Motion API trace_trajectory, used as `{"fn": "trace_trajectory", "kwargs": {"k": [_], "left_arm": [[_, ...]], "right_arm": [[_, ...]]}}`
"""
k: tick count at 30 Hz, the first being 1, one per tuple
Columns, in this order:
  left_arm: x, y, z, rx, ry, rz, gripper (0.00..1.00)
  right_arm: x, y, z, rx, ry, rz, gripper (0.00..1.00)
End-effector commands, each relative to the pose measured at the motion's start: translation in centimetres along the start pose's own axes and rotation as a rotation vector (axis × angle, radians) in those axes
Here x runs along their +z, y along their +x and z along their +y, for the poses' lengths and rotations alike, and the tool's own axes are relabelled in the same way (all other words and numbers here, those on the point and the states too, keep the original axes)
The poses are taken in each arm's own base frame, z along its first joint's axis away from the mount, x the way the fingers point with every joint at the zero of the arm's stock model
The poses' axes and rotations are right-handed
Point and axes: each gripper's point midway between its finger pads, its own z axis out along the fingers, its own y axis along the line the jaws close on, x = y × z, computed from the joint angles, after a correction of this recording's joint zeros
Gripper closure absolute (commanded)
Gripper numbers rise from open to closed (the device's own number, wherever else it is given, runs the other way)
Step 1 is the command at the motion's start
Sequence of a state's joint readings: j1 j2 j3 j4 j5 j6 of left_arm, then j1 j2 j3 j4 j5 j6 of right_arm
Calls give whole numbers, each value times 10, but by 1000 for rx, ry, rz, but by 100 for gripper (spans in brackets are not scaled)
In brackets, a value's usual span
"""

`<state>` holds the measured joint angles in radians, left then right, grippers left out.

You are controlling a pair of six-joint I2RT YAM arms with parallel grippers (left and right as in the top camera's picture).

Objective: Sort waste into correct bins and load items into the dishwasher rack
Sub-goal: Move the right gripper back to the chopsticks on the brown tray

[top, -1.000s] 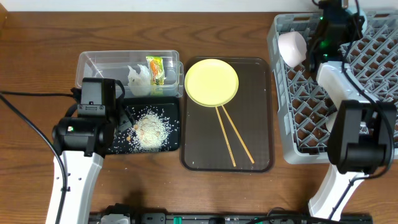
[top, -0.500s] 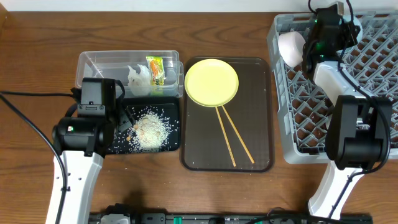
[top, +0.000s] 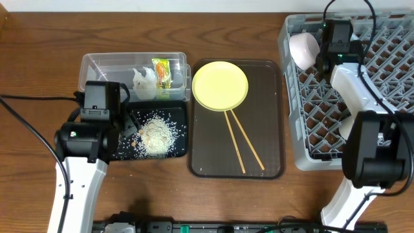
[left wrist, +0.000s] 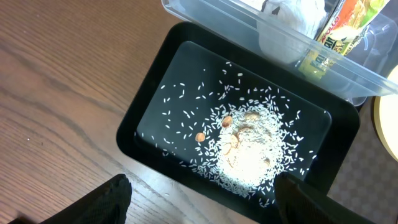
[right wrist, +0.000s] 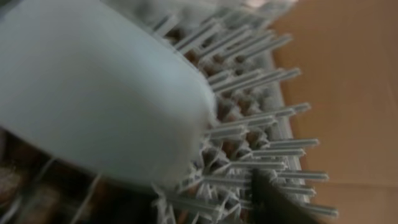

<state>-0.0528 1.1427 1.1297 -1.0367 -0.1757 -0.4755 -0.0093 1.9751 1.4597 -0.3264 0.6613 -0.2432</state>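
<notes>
Rice scraps (left wrist: 245,146) under parted left pincer (left wrist: 205,198); right pincer (top: 335,45) by white bowl (top: 303,49), state unclear

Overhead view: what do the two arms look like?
Left arm and right arm alike: white curved links, black boxy joint housings, a small green light on each. A thin black cable crosses the wooden table to the left arm.

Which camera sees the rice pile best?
The left wrist view: the rice lies close and sharp in the black tray, single grains clear. Overhead shows it small and far. The right wrist view shows none of it.
</notes>
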Motion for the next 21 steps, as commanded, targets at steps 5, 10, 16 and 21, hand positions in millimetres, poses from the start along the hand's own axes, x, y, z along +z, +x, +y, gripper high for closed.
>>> {"fn": "trace_trajectory", "kwargs": {"k": [5,10,16,21], "left_arm": [[-1,-3,3,-21,-15,-11,24],[-1,-3,3,-21,-15,-11,23],[-1,-3,3,-21,-15,-11,18],[-1,-2,3,-21,-16,-9,18]], "right_arm": [[-68,-12,9,134,-310,-46,35],[-160,-3,49,165,-818,-33,33],[-231,37,95,56,-1110,115,34],[-249,85,146,-121,-1127,223,37]]}}
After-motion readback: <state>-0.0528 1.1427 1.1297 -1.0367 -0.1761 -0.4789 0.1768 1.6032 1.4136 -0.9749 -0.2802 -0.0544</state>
